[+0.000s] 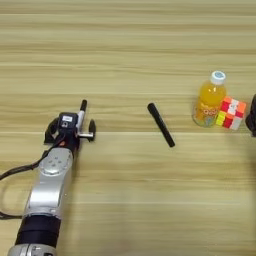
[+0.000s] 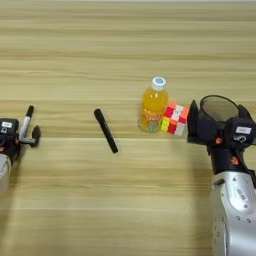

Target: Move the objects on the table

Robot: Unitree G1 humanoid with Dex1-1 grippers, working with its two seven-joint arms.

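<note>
A white marker with a black cap (image 1: 80,119) lies between the fingers of my left gripper (image 1: 71,124), close to its right finger. The gripper is open at the table's left. In the middle a black marker (image 1: 161,125) lies slanted. To its right, an orange-juice bottle (image 2: 151,107) with a white cap stands upright, and a multicoloured puzzle cube (image 2: 175,120) touches its right side. Just right of the cube is the dark grey translucent cup (image 2: 219,106). My right gripper (image 2: 218,114) holds it with a finger on each side.
The wooden table (image 1: 125,45) stretches bare across the far half and between the two arms. A black cable (image 1: 15,170) loops off the left forearm near the left edge.
</note>
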